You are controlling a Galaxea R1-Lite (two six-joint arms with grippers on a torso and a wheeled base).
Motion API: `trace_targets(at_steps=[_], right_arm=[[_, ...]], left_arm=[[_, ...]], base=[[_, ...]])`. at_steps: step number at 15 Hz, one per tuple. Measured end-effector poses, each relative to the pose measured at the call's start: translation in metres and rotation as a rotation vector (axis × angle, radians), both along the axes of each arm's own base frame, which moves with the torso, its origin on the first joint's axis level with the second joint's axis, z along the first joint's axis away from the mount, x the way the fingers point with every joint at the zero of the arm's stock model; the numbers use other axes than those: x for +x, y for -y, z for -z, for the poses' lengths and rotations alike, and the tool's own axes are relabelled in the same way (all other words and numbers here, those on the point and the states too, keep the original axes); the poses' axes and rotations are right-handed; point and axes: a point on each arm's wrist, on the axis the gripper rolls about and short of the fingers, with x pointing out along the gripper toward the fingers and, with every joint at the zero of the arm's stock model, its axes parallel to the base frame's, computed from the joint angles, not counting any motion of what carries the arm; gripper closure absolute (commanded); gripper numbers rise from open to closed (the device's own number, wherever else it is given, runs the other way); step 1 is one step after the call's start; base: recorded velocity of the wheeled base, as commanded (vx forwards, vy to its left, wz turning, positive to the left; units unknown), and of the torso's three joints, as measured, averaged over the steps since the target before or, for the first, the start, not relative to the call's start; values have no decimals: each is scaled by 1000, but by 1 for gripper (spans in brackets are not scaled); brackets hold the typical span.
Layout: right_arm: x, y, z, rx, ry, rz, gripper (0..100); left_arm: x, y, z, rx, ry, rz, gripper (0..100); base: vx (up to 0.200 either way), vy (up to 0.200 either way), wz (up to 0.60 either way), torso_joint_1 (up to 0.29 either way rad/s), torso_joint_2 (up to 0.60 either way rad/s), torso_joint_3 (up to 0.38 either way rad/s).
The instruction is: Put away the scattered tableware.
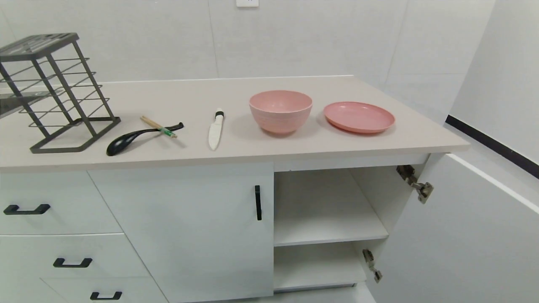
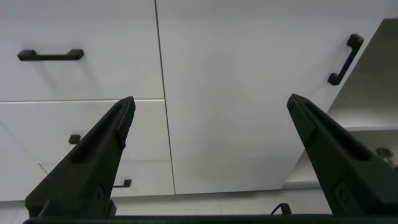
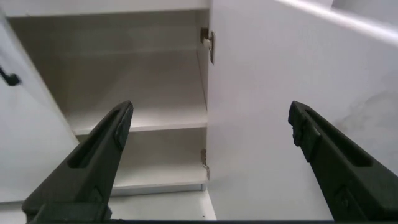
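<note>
Pink bowl (image 1: pixel 280 110) stands on the countertop (image 1: pixel 294 145): the pink plate (image 1: pixel 358 116) just to its right, the white knife (image 1: pixel 216 130) near its left, chopsticks (image 1: pixel 158 126) crossing the black spoon (image 1: pixel 130 139) farther left. Below the bowl, my left gripper (image 2: pixel 210 99) and right gripper (image 3: pixel 210 104) face the cupboard (image 2: pixel 236 93), both spread wide, holding nothing.

Bright, diffuse light from above. Soft shadows under pink round plastic bowl (image 1: pixel 280 111) and pink flat plate (image 1: pixel 358 116) on beige desk (image 1: pixel 294 145). Head-view edges bow.
</note>
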Motion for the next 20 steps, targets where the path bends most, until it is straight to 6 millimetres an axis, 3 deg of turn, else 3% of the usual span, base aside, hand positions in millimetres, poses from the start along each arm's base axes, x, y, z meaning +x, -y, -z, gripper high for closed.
trace_targets(at_steps=[6,20], right_arm=[[0,0,0,0,0,0,0],[0,0,0,0,0,0,0]], left_arm=[[0,0,0,0,1,0,0],[0,0,0,0,0,0,0]], base=[[0,0,0,174,-491,-214],[0,0,0,313,-525,-253]])
